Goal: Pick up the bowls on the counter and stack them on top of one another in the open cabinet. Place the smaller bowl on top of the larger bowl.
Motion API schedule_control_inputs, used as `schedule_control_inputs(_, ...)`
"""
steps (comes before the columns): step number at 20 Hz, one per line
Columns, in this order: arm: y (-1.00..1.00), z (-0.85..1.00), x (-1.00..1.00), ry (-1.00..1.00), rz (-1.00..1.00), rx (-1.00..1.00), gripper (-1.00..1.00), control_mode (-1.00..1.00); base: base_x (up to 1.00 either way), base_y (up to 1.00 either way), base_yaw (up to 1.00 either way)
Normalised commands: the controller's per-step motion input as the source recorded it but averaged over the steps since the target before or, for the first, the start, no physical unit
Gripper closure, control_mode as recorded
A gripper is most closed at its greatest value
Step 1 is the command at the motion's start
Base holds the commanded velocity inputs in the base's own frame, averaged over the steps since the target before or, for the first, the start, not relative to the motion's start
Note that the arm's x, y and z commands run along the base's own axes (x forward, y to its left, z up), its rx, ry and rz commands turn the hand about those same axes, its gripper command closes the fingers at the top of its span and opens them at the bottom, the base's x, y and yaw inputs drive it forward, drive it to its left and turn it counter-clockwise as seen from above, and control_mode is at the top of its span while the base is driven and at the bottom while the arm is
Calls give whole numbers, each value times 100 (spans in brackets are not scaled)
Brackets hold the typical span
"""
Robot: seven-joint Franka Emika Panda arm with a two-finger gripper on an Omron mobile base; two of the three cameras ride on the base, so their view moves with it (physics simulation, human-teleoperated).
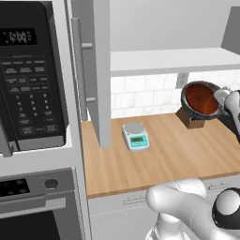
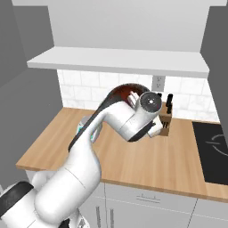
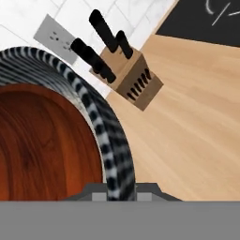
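The smaller bowl [image 1: 200,99], reddish-brown inside with a dark striped outside, hangs tilted on its side above the counter [image 1: 178,154] at the right, just in front of the knife block. My gripper [image 1: 220,96] is shut on its rim; in the hand view the striped rim [image 3: 110,140] runs down between the fingertips [image 3: 98,194]. In the right base view the bowl [image 2: 121,91] peeks out behind my hand. The bowl sits below the open cabinet's white shelf board [image 1: 173,61], right of its grey door [image 1: 96,70]. The larger grey bowl is out of view.
A small kitchen scale [image 1: 136,136] stands mid-counter near the door. A knife block [image 3: 129,77] with black handles stands against the tiled wall beside a wall outlet [image 3: 56,37]. A black microwave [image 1: 30,79] is at left, a black cooktop [image 2: 213,151] at right.
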Motion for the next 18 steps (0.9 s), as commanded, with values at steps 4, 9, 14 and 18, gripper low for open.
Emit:
schedule_control_inputs(4, 2, 100, -29, -2, 0, -6, 100, -100, 0, 0, 0)
schedule_control_inputs(9, 13, 100, 0, -4, 0, 0, 100, -100, 0, 0, 0)
schedule_control_inputs(14, 20, 90, 11, -3, 0, 6, 100, -100, 0, 0, 0)
schedule_control_inputs(18, 28, 11, 20, -3, 1, 3, 100, -100, 0, 0, 0)
